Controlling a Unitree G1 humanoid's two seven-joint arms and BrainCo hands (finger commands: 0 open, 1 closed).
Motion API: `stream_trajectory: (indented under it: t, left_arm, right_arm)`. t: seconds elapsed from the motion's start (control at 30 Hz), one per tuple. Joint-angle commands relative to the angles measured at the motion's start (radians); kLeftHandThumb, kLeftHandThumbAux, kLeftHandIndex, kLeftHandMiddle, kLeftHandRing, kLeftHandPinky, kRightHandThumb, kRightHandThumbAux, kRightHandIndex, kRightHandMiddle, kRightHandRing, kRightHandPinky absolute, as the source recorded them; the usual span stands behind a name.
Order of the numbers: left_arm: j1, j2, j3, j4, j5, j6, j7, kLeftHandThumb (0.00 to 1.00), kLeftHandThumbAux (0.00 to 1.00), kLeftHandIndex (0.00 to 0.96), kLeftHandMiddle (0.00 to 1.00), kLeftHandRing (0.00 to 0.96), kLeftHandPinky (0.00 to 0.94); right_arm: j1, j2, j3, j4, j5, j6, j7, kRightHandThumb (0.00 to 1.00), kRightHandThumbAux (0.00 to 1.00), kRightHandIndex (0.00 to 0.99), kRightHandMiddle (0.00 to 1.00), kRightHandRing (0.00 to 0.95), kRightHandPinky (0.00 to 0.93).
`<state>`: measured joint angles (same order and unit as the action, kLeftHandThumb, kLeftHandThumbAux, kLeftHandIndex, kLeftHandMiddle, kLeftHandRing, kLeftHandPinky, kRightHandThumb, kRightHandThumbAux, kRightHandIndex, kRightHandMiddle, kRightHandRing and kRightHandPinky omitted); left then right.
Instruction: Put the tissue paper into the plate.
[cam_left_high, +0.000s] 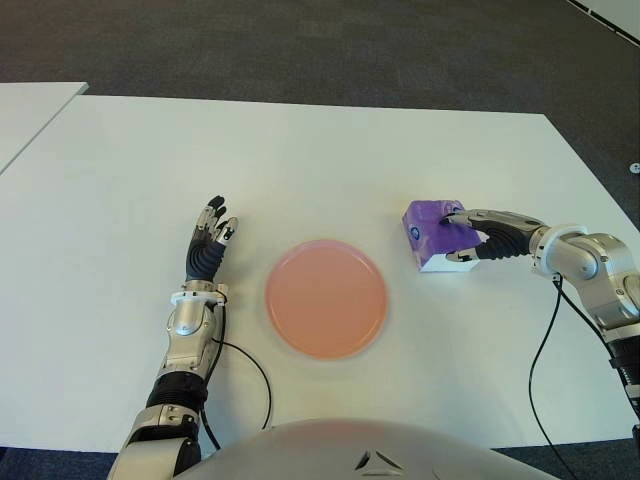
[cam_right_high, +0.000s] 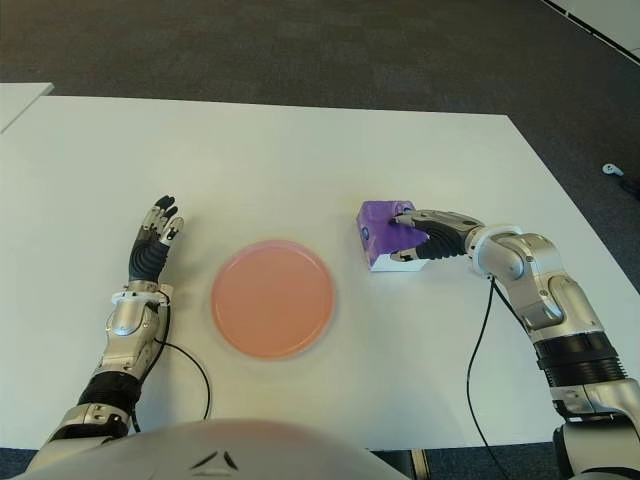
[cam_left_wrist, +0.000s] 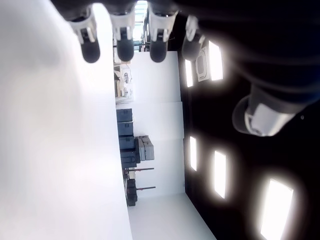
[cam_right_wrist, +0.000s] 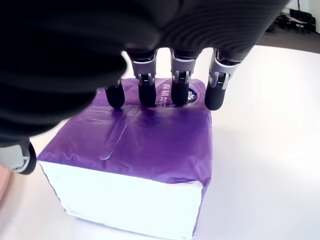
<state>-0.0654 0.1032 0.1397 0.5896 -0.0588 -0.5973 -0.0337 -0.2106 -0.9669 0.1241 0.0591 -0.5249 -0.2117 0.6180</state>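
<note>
- Tissue pack (cam_left_high: 436, 234), purple wrap with white end, sits on the white tabletop (cam_left_high: 330, 160), right of the pink plate (cam_left_high: 326, 298) and apart from it.
- Right hand (cam_left_high: 478, 238) is laid over the pack: four fingertips (cam_right_wrist: 148, 95) pressed on its top, thumb at the side, pack not lifted.
- Left hand (cam_left_high: 208, 245) shows left of the plate, fingers extended, nothing held.

Bare counter (cam_left_high: 330, 160) lies open between the tissue pack (cam_left_high: 432, 235) and the plate (cam_left_high: 326, 298); the left hand (cam_left_high: 208, 245) stands beyond the plate's left side, well apart
</note>
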Motion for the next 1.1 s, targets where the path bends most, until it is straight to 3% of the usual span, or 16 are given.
stream_trajectory:
  t: [0.03, 1.1]
  left_arm:
    - [0.028, 0.001, 0.001, 0.042, 0.003, 0.025, -0.006, 0.000, 0.467, 0.000, 0.000, 0.000, 0.000]
    - [0.023, 0.000, 0.008, 0.046, 0.003, 0.029, 0.000, 0.000, 0.475, 0.000, 0.000, 0.000, 0.000]
  right_arm:
    - [-0.009, 0.006, 0.026, 0.038, -0.028, -0.034, -0.027, 0.374, 0.354, 0.000, 0.000, 0.000, 0.000]
    - [-0.085, -0.010, 0.018, 0.136, -0.057, -0.173, -0.164, 0.433, 0.366, 0.000, 0.000, 0.000, 0.000]
